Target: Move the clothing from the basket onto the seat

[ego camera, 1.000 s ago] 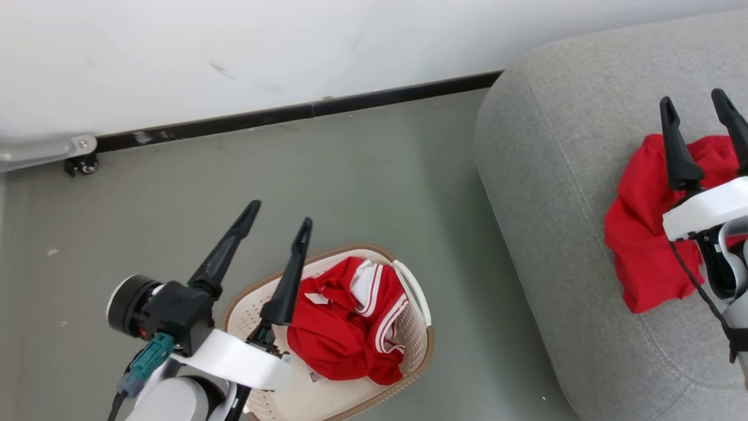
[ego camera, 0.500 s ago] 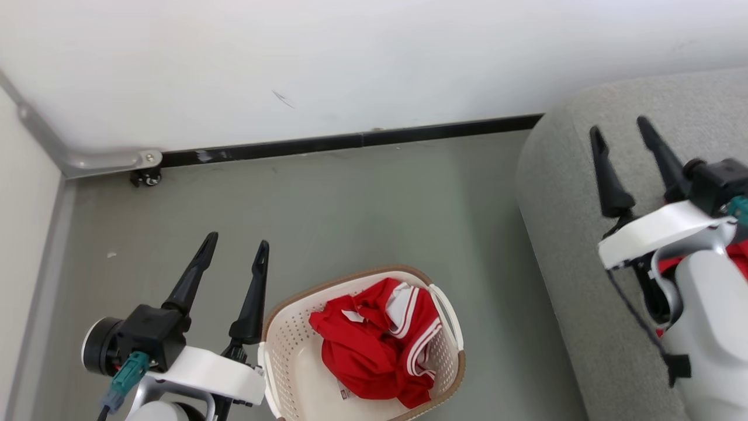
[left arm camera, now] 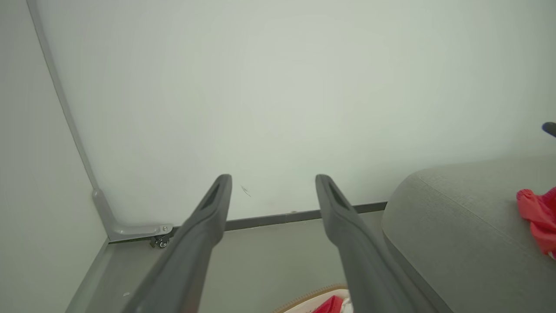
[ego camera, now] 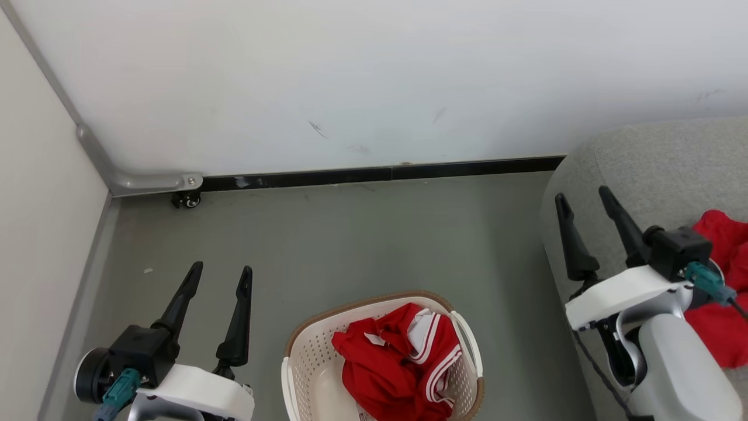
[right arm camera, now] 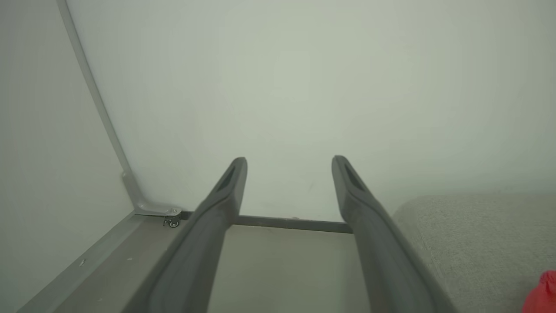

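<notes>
Both arms have pulled back since a second ago, and the head camera has swung too, so the whole scene sits in a new place. Back then the right gripper (ego camera: 582, 194) hung over the plain red piece (ego camera: 721, 316) on the sofa (ego camera: 643, 158). Now it is off to the left of that piece, above the rounded edge of the sofa, and it touches no cloth. Its two dark fingers are spread apart with nothing between them. The left gripper (ego camera: 222, 269) had one finger over the basket (ego camera: 304, 362) before. Now it is over the grey floor (ego camera: 362, 234), to the left of the basket and not touching it. Its fingers are apart too and hold nothing. The red top with white stripes (ego camera: 403, 362) lies bunched up inside the basket, toward its right side. The basket stands on the floor between the two grippers, near the sofa but not touching it. The plain red piece lies crumpled on the sofa seat, partly hidden behind the right arm. Behind it all is a white wall (ego camera: 374, 76) with a black strip (ego camera: 380, 173) along the bottom.
</notes>
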Robot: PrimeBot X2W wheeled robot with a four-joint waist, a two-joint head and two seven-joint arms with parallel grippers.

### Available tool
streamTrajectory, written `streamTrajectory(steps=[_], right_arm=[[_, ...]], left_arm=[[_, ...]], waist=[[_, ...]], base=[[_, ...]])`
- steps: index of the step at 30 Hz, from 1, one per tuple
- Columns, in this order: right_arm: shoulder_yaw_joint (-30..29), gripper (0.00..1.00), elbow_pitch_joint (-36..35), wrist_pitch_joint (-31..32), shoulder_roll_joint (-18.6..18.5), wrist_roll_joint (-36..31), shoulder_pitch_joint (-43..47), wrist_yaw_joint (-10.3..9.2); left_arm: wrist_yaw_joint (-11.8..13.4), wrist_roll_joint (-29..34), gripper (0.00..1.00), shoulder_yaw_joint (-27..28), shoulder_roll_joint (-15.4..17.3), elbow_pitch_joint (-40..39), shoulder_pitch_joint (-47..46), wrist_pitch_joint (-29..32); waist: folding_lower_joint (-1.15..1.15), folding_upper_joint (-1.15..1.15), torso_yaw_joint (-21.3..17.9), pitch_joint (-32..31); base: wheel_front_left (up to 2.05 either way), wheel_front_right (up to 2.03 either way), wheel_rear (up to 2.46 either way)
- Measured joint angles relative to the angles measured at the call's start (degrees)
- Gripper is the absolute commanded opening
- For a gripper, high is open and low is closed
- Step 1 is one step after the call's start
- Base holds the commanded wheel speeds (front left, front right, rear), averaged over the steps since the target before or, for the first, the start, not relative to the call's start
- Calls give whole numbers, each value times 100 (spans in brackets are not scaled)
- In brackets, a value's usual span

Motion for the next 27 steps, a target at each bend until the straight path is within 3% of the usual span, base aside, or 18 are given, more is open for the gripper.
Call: streamTrajectory(steps=[10, 27], right_arm=[[-107, 100, -170, 51, 348, -248, 741, 0], [-282, 100, -716, 274, 456, -565, 1662, 0]], left_arm=[[0, -8, 100, 64, -18, 133, 203, -21], [57, 20, 100, 82, -87, 215, 544, -22]], waist=[[0, 0, 61, -275], [0, 0, -52, -508]], base=[[0, 0, 0], [0, 0, 0]])
